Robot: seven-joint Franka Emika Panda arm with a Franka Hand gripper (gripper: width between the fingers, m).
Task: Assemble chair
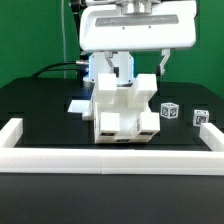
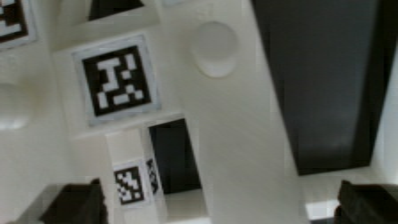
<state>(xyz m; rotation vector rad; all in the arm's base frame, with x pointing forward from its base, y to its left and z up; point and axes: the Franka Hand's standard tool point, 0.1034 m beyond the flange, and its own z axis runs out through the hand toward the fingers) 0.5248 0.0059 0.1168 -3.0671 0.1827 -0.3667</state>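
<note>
The partly assembled white chair (image 1: 122, 110) stands in the middle of the black table, its blocky parts joined and small tags on its faces. My gripper (image 1: 122, 72) hangs right over its back upper part. In the wrist view the chair's white posts and slab (image 2: 222, 110) fill the picture, with a large tag (image 2: 116, 82) and a smaller one (image 2: 132, 186). My gripper (image 2: 217, 205) is open, its dark fingertips (image 2: 71, 205) standing on either side of a white post, with a gap showing at each side. Two small loose tagged pieces (image 1: 168, 110) (image 1: 201, 117) lie on the exterior view's right.
The long low white border frame (image 1: 110, 156) runs along the front and up both sides of the table. A flat white board (image 1: 78, 106) lies just to the exterior view's left of the chair. A cable trails behind the arm.
</note>
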